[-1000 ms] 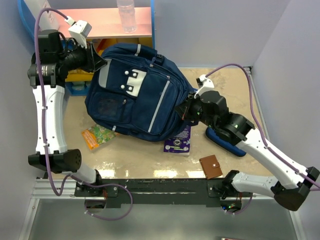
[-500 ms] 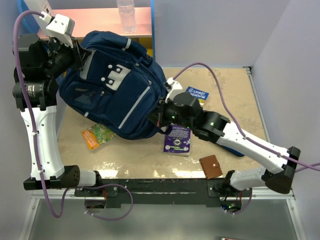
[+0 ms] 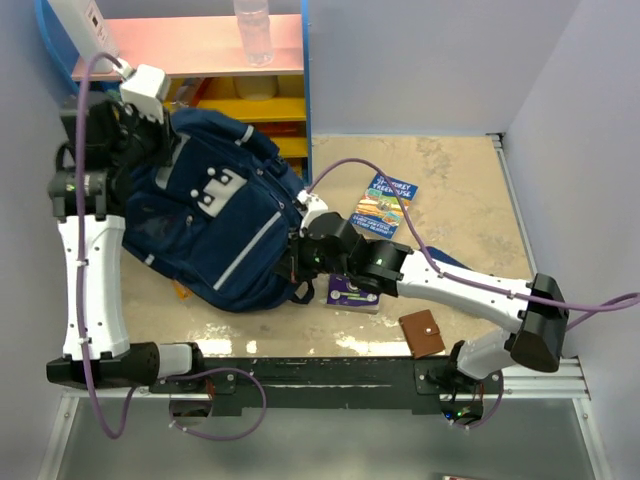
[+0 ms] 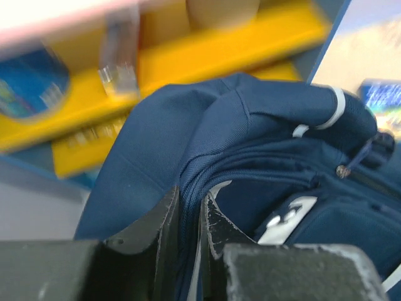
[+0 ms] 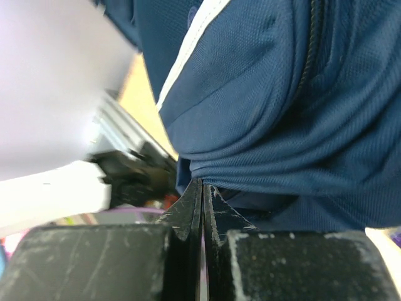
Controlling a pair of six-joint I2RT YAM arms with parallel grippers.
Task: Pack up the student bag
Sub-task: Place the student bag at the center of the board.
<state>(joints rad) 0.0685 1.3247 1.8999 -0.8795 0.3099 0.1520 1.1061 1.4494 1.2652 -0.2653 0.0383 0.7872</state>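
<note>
The left fingers (image 4: 160, 219) pinch a fold at the top of the bag (image 3: 215, 225), holding it up above the worktop (image 3: 450, 170). The right fingers (image 5: 188, 213) are pressed shut at the bag's right-hand edge. They're positioning it, I'd say. Next comes finding the zip (image 4: 341, 170) and opening it.

Left arm (image 3: 85, 270): long link stands up along the left edge, elbow high, wrist turned inward. The left gripper (image 4: 191, 204) has its jaws a narrow slit apart, clamped on a fold of the student bag (image 4: 263, 144). Right arm (image 3: 460, 290): stretched low and leftward from its base, forearm nearly level. The right gripper (image 5: 202, 188) has its jaws fully together, tips against the bag's fabric; whether any cloth is pinched cannot be told.
</note>
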